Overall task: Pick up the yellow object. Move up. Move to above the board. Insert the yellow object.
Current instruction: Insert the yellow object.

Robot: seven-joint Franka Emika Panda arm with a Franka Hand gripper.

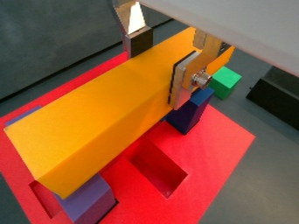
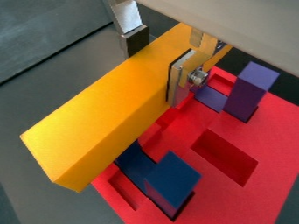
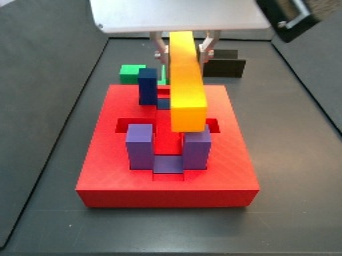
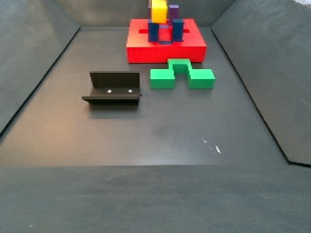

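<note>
My gripper (image 1: 162,61) (image 2: 158,59) is shut on the yellow object (image 1: 100,122) (image 2: 111,118), a long bar with orange sides, with one finger on each long side near the middle. The bar hangs level over the red board (image 1: 222,175) (image 2: 263,188) (image 3: 120,175), running along its middle. In a side view the bar (image 3: 186,85) passes above the purple blocks (image 3: 140,145) and beside a dark-blue block (image 3: 147,88), under the gripper (image 3: 185,45). In a side view from far off, the board (image 4: 168,44) and the bar (image 4: 159,11) are small at the back.
A green block (image 4: 183,75) (image 3: 131,72) (image 1: 225,80) lies on the dark floor just off the board. The black fixture (image 4: 113,88) (image 3: 227,65) stands farther out. Open slots show in the board (image 1: 158,166) (image 2: 225,156). Dark walls ring the floor.
</note>
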